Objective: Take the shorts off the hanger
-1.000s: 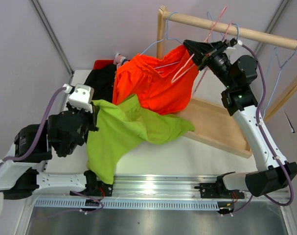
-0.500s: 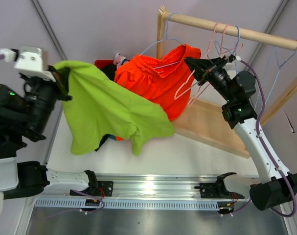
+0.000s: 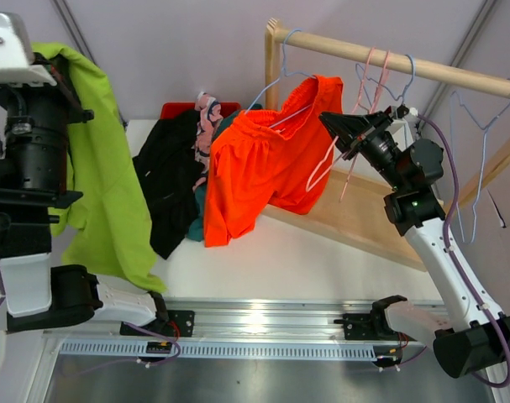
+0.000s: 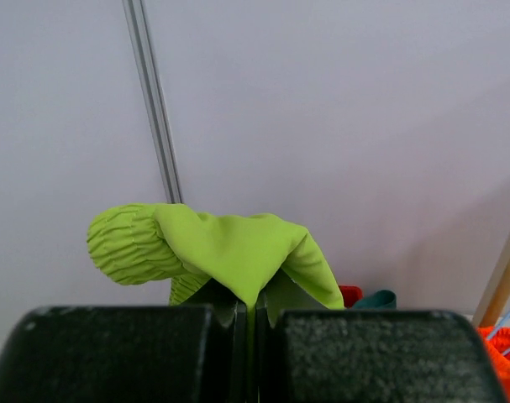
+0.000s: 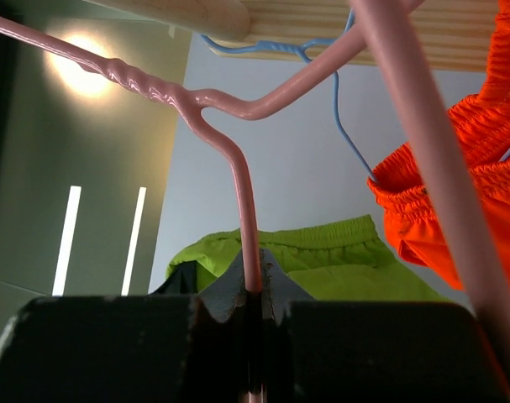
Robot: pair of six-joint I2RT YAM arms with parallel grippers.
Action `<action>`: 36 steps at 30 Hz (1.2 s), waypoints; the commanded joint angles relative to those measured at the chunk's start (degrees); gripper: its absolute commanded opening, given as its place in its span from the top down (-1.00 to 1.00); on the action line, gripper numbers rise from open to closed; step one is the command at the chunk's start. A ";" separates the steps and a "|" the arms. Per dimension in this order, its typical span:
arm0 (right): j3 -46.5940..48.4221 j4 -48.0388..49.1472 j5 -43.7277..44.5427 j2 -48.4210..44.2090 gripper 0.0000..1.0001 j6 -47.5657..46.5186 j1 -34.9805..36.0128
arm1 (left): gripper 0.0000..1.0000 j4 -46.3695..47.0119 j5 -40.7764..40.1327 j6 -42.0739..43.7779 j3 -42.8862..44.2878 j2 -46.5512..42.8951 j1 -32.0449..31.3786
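A wooden rail [image 3: 439,70] stands over a wooden base board [image 3: 381,227] on the white table [image 3: 322,260].

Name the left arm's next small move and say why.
Probably swing the left gripper over the pile by the black shorts and open it there. It is shut on the lime green shorts, which hang clear of every hanger, while the right gripper pinches the bare pink hanger. So this pair looks ready to drop.

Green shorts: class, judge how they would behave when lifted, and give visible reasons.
Probably floppy: the green shorts hang in limp folds from the left gripper. Likely light: one small pinch carries them whole. Hardly slippery, it seems: the shut jaws hold the cloth.
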 commanded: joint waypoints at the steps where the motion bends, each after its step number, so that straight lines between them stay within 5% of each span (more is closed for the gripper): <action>1: -1.91 -3.52 -1.24 -0.39 1.00 0.72 -0.36 | 1.00 5.20 0.48 6.65 -1.93 2.90 1.02; 5: -3.13 -5.46 -2.12 -0.91 0.93 0.02 -0.36 | 1.00 1.26 2.06 3.07 -1.86 5.80 6.64; 9: -5.33 -7.21 -1.86 -3.10 0.13 -2.17 -0.71 | 1.00 -10.05 6.97 -9.03 -0.81 8.53 17.33; 10: -5.51 -9.13 -1.77 -3.46 -0.33 -3.22 -0.63 | 1.00 -11.83 9.86 -11.34 -0.80 9.14 19.98; 12: -5.42 -12.73 -1.85 -4.25 -0.88 -6.46 -0.71 | 1.00 -16.65 12.86 -17.23 -0.72 11.42 27.43; 13: -5.60 -13.80 -2.29 -4.60 -0.96 -7.36 -0.63 | 1.00 -17.81 15.92 -19.34 -0.19 12.82 29.92; 22: -7.80 -23.12 -3.88 -9.43 -0.99 -16.66 -1.33 | 1.00 -21.78 28.15 -29.98 7.88 20.83 45.75; 27: -2.98 -32.06 -1.34 -12.25 -0.99 -28.08 -1.15 | 1.00 -24.94 44.67 -39.47 10.44 27.05 53.57; 36: 0.46 -51.40 9.73 -20.07 -0.99 -44.52 -0.80 | 0.99 -21.34 58.84 -44.41 8.87 40.86 55.69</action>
